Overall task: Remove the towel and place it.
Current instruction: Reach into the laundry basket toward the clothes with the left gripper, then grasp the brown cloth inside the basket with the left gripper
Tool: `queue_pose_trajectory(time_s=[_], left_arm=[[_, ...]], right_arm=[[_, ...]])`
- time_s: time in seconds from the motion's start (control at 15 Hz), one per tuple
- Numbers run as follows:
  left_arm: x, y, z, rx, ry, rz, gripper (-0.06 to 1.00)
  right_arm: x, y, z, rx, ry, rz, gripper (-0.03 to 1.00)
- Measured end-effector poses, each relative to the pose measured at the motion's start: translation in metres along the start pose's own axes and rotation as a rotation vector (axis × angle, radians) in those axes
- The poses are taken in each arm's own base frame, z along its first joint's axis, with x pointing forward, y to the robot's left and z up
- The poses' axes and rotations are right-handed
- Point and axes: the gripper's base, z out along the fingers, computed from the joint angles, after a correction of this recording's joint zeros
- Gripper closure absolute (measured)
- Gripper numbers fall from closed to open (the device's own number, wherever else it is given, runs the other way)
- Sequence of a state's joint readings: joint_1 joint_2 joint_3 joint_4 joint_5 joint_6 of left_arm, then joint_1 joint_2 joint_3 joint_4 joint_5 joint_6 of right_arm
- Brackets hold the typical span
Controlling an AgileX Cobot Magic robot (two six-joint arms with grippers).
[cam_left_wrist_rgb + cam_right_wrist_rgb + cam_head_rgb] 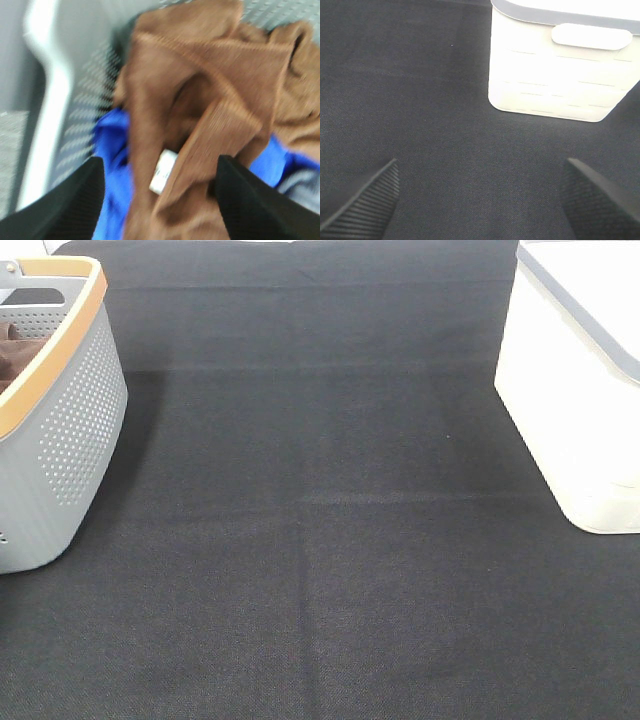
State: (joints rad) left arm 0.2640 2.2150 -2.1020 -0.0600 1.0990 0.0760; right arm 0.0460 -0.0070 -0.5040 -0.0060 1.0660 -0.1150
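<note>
The towel [200, 85] is a reddish-brown cloth with a stitched hem and a white label. It lies crumpled in the grey basket [85, 100] on top of a blue cloth [112, 145]. My left gripper [160, 200] is open just above it, one finger on each side of the folds, and holds nothing. The view is blurred. In the exterior high view only a brown patch [18, 345] shows inside the basket [70, 410] at the far left, and neither arm is in view. My right gripper [482, 205] is open and empty above the black mat [420, 100].
A white bin [570, 410] with a grey rim stands at the right edge of the table; it also shows in the right wrist view [560, 70]. More bunched brown cloth [295, 75] lies beside the towel in the basket. A black mat [320, 540] covers the table.
</note>
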Motion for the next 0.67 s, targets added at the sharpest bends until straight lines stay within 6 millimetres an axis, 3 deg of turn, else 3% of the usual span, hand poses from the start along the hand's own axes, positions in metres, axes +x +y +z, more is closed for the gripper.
queue_pose_trajectory(time_s=[0.2, 0.67], left_arm=[[0.001, -0.005, 0.023, 0.068, 0.017, 0.013, 0.33], [0.003, -0.007, 0.047, 0.108, 0.020, 0.035, 0.34]], right_arm=[[0.000, 0.000, 0.000, 0.000, 0.000, 0.000, 0.14], [0.000, 0.000, 0.000, 0.000, 0.000, 0.000, 0.14]])
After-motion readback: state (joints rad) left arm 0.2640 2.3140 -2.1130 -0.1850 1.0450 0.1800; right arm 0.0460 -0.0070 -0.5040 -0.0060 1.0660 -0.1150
